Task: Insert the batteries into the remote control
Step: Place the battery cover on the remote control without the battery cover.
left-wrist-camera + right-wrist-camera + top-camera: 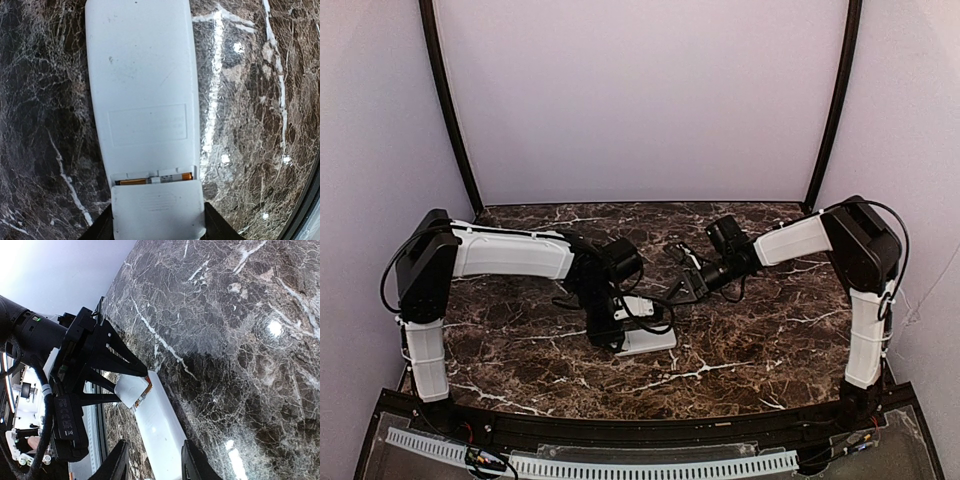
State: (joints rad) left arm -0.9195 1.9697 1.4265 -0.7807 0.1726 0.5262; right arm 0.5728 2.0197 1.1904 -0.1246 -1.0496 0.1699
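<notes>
- The remote control (140, 75) lies flat on the dark marble worktop (260, 125), near the middle and a little toward the near edge. Its plain white back faces up and its length runs roughly left to right.
- The left pincer (157, 216) is at the remote control's left end. One black finger stands on each side of a small white battery cover (157, 210), and the pincer is about half open and opening.
- The cover rests on the back of the remote control at the battery compartment. It is not fully home, and a narrow slot of the compartment shows between the cover's edge and the body.
- In that slot sit the batteries (172, 177), seen only as a thin orange and silver strip lying across the remote control's width. How many there are cannot be told.
- Farther off and to the right, the right pincer (682, 290) hangs just beyond the remote control's right end and points back toward it. It is released, with its fingers apart and gripping nothing. From its wrist, the remote control's right end shows in the gap between the fingers.
</notes>
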